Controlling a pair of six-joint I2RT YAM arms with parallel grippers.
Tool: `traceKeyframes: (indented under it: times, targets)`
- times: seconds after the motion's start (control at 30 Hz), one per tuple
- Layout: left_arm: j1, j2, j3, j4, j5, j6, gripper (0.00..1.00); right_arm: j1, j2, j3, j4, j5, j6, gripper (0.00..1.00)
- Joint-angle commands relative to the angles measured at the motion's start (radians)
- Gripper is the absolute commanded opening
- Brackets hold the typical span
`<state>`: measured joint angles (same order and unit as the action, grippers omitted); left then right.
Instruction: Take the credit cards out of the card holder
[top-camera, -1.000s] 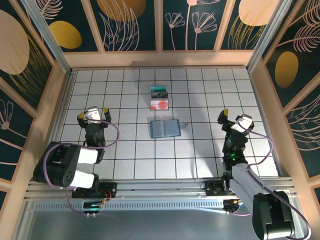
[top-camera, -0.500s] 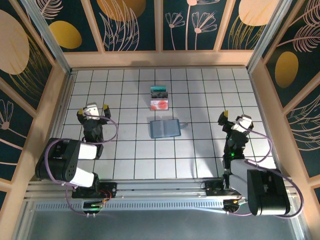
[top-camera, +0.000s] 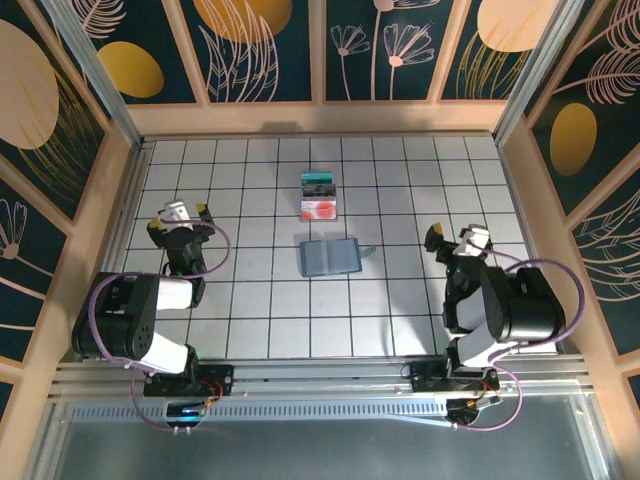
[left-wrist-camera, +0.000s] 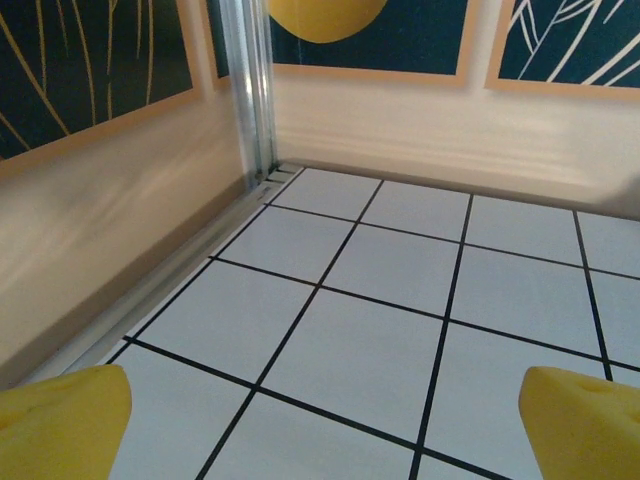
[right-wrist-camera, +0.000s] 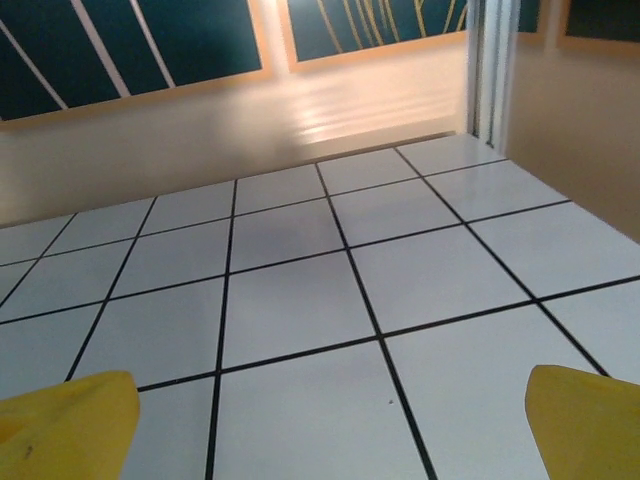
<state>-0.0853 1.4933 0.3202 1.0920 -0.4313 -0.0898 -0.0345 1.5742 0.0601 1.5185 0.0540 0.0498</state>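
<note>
Yellow pads (left-wrist-camera: 60, 425) of left gripper (left-wrist-camera: 325, 430) cropped by lower corners of left wrist view; jaws spread wide, nothing between. Same for right gripper (right-wrist-camera: 320, 430). Mid white-tiled table (top-camera: 250, 300), well apart from both grippers: slate-blue card holder (top-camera: 329, 257), lying flat. Just beyond, outside holder: whitish-pink card (top-camera: 320, 209) with red mark, then dark card, then teal card (top-camera: 319, 184). Card print too small to read.
</note>
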Motion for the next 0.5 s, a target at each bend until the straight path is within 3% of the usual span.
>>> traceKeyframes:
  times: [0.0, 0.1, 0.13, 0.47]
  targets:
    - [0.010, 0.010, 0.026, -0.018, 0.059, 0.009, 0.99, -0.051, 0.005, 0.031, 0.076, -0.155, 0.000, 0.99]
    - [0.010, 0.008, 0.025, -0.018, 0.060, 0.010, 0.99, -0.062, -0.008, 0.152, -0.180, -0.231, -0.015, 0.99]
    - [0.010, 0.008, 0.025, -0.017, 0.059, 0.009, 0.99, -0.018, -0.010, 0.161, -0.192, -0.160, -0.038, 0.99]
    - [0.010, 0.007, 0.022, -0.012, 0.058, 0.012, 0.99, -0.045, -0.006, 0.148, -0.162, -0.245, -0.037, 0.99]
